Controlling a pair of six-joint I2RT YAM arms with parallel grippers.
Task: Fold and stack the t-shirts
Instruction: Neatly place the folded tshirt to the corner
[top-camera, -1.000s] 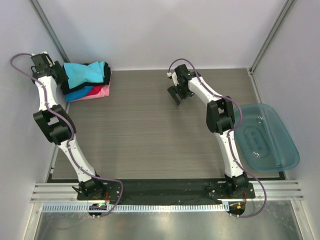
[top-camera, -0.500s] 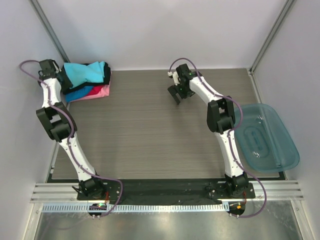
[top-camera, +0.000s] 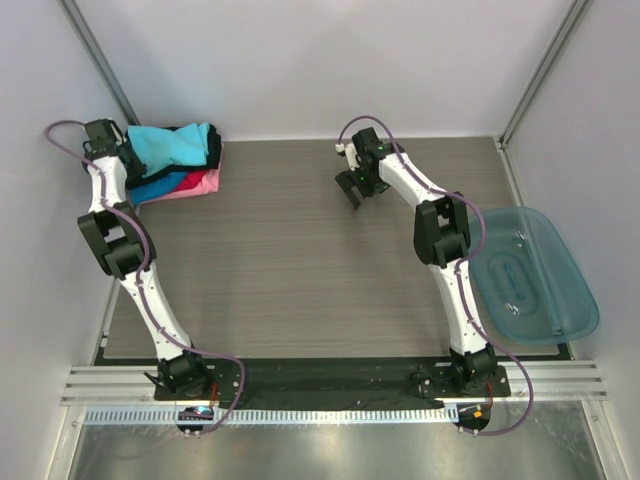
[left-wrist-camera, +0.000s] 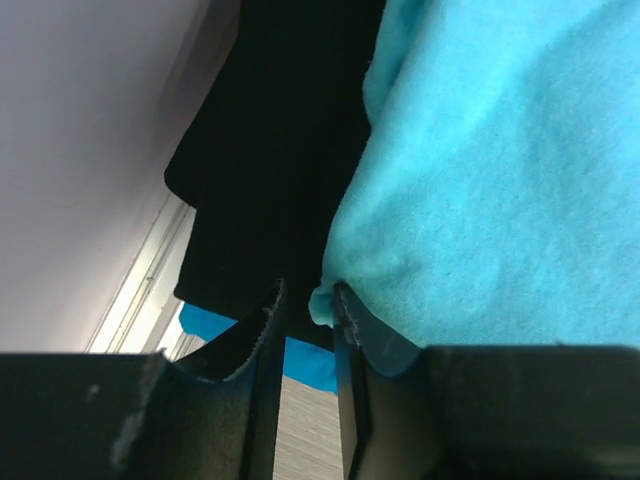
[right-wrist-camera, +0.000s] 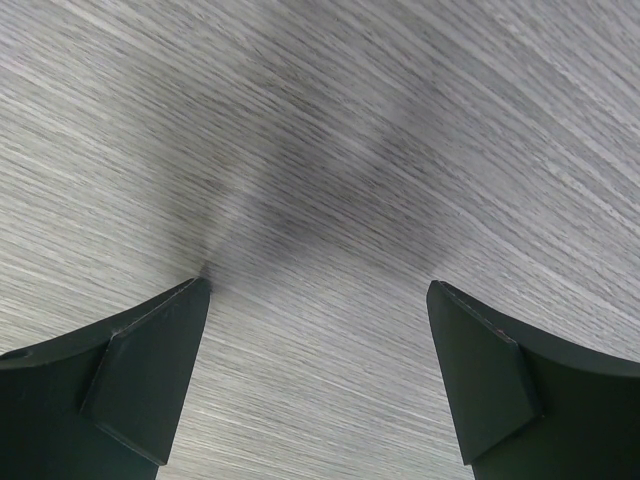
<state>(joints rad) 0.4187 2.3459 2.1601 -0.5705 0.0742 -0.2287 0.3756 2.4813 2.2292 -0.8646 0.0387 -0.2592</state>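
Black t-shirt (left-wrist-camera: 280, 150) mostly under turquoise t-shirt (left-wrist-camera: 500, 180)

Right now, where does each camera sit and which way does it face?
Top external: above and behind, facing down on the grey wood-grain table; left arm, right arm show.
Left wrist: facing the turquoise cloth t-shirt; left gripper shows.
Right wrist: facing the table; open right gripper shows.
Shared: top and left wrist see that t-shirt.

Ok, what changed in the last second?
The left gripper swung right, in against the shirt stack, jaws narrowing at the edge of the turquoise shirt; no clear grip. The right gripper, open over the table, the stack and the tub stayed put.
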